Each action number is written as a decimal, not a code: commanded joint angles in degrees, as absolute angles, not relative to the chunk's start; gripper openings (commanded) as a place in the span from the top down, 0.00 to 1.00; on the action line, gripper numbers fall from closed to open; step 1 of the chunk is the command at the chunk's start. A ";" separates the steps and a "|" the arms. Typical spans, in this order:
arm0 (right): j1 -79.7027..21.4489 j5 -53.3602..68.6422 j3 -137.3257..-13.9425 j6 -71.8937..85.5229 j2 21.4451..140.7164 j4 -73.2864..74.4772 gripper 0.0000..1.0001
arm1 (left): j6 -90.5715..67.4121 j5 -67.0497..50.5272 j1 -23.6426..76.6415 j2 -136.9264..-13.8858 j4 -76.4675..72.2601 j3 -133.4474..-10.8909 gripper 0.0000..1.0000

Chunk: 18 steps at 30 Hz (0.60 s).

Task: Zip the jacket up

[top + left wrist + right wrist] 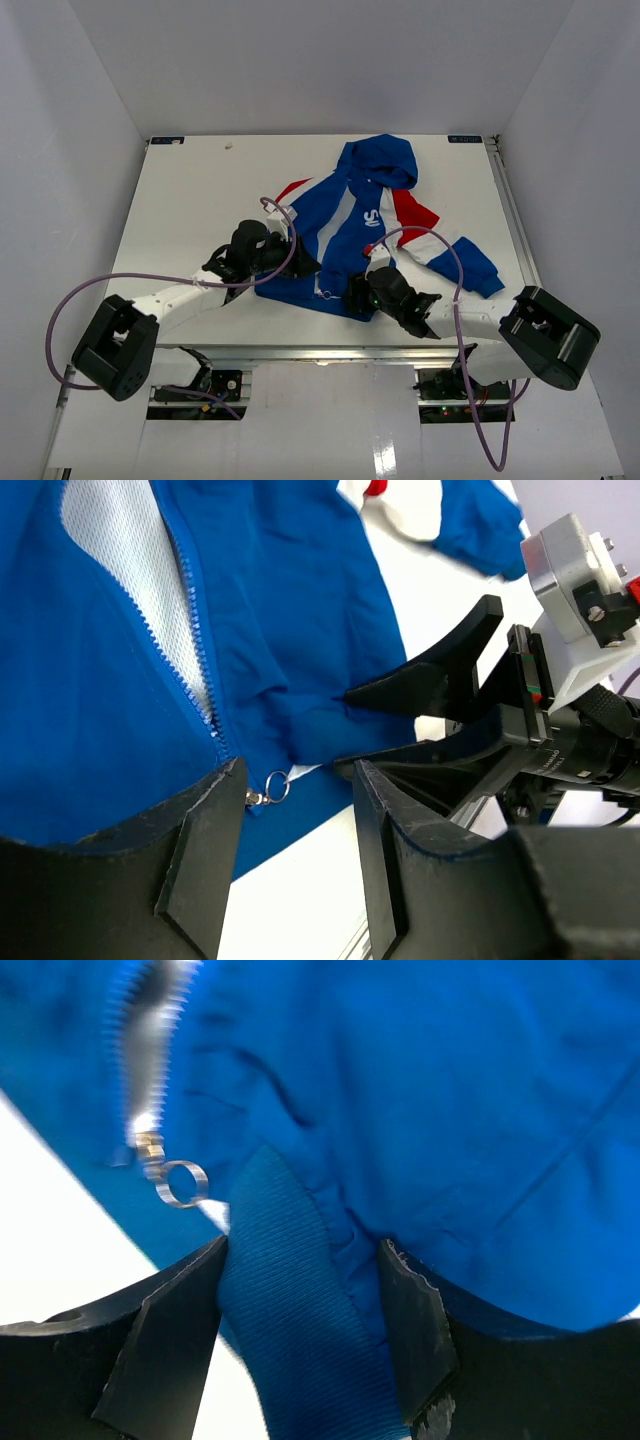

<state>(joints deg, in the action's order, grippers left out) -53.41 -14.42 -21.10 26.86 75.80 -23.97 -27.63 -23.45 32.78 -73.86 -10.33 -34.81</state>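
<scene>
Right gripper (300, 1260) is open around the ribbed hem (290, 1300) of the jacket (450, 1110), lower centre; left gripper (298, 772) stands open, zipper pull (274, 789) beyond its fingertips.

Robot lab test cell: white table (190, 190) boxed by plain white walls (70, 100), purple cable (48, 345) trailing

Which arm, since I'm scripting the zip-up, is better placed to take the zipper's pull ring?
Left. The left tool is open, with the pull ring beyond its fingertips. The right tool is open around the jacket hem, probably better kept there for steadying.
</scene>
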 commanded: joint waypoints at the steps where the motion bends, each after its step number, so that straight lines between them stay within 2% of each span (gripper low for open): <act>1: -53.96 -21.60 -19.91 29.43 76.13 -24.66 0.34 | -24.37 -27.73 33.39 -78.15 -10.57 -39.60 0.42; 10: -53.94 -22.27 -15.04 29.90 72.60 -28.43 0.45 | -21.21 -25.39 34.58 -88.79 -7.52 -45.88 0.42; 18: -53.88 -22.50 -13.94 29.93 71.82 -29.57 0.46 | -20.17 -22.07 35.99 -92.89 -6.68 -47.56 0.43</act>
<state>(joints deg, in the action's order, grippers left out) -53.71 -20.37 -15.19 29.67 72.81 -28.65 -21.96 -23.41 34.99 -92.19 -7.44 -45.09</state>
